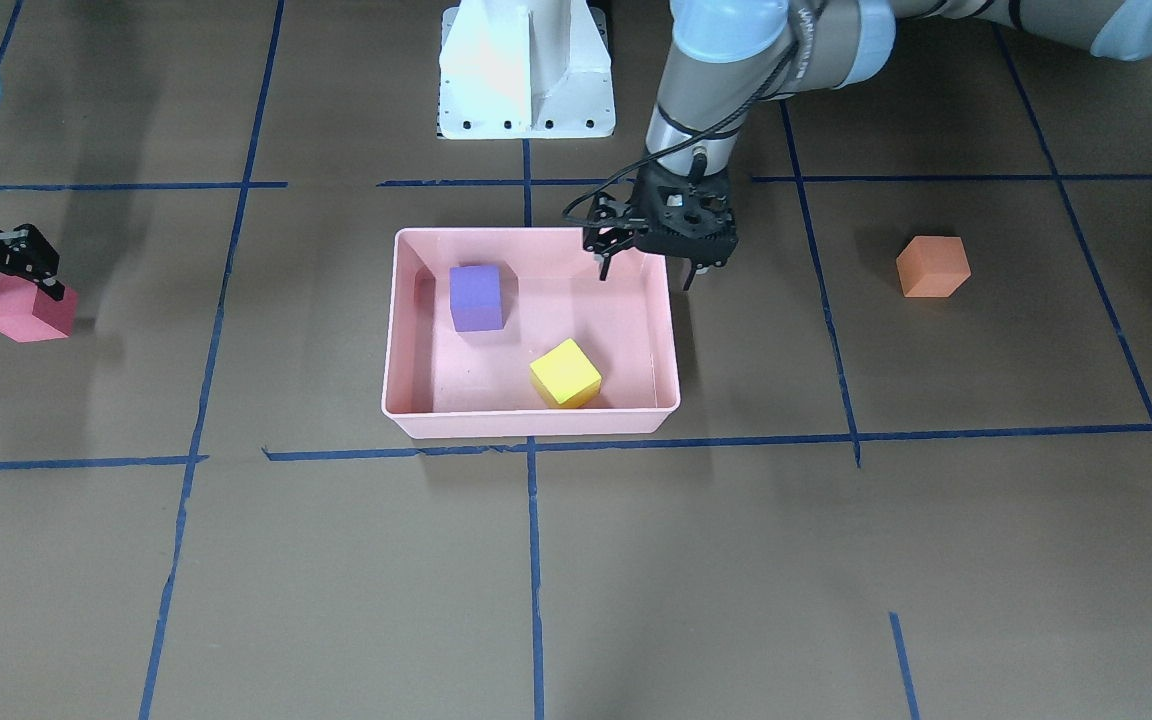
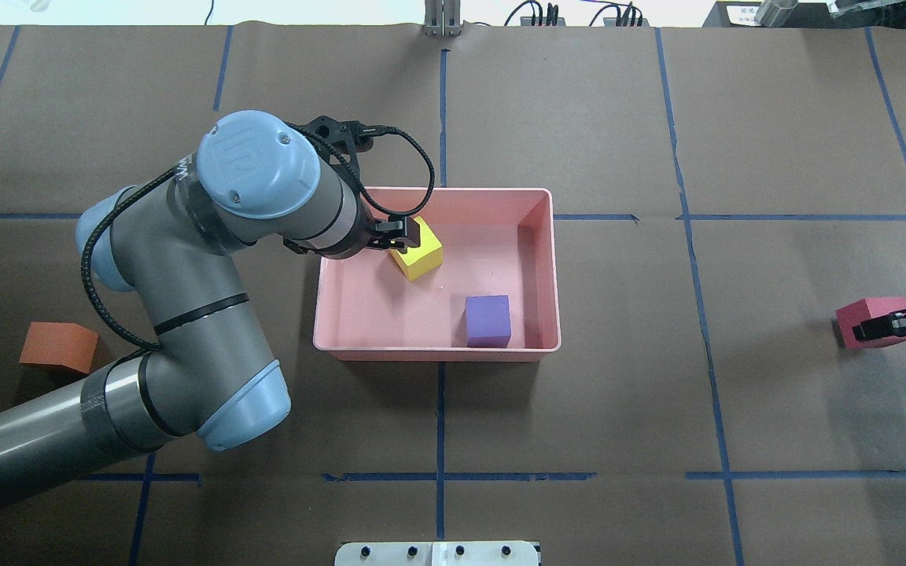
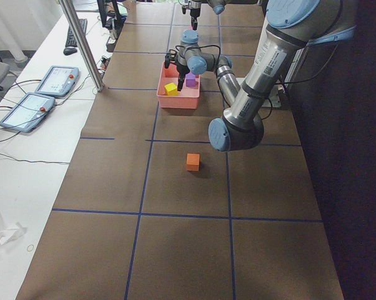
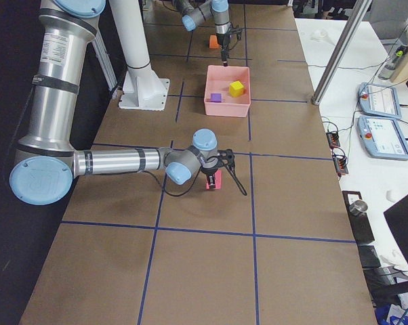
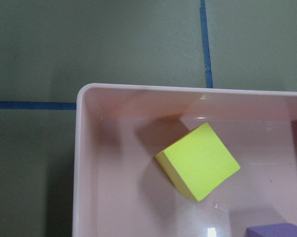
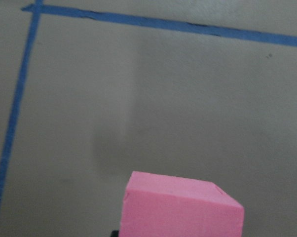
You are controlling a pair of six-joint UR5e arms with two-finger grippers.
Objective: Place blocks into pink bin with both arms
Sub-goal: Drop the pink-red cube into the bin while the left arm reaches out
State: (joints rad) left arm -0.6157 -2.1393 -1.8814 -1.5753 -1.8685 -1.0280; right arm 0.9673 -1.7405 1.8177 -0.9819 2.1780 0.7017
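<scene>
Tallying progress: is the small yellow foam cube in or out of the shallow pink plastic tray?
In. The yellow cube sits on the floor of the pink tray, enclosed by its walls.

The pink bin (image 2: 437,353) sits mid-table: yellow block (image 2: 419,255) at its 10 o'clock, purple block (image 2: 487,321) at its 5 o'clock. The left gripper (image 2: 390,234) — mostly hidden under its wrist — hangs over the bin's 10 o'clock side. Far out at 9 o'clock lies the orange block (image 2: 58,347); at 3 o'clock the right gripper (image 2: 889,326) clamps the red-pink block (image 2: 868,313).

Purple blk (image 1: 476,297), yellow blk (image 1: 565,372) in pink bin (image 1: 536,425); orange blk (image 1: 932,266), red-pink blk (image 1: 26,310) outside, opposite sides.
</scene>
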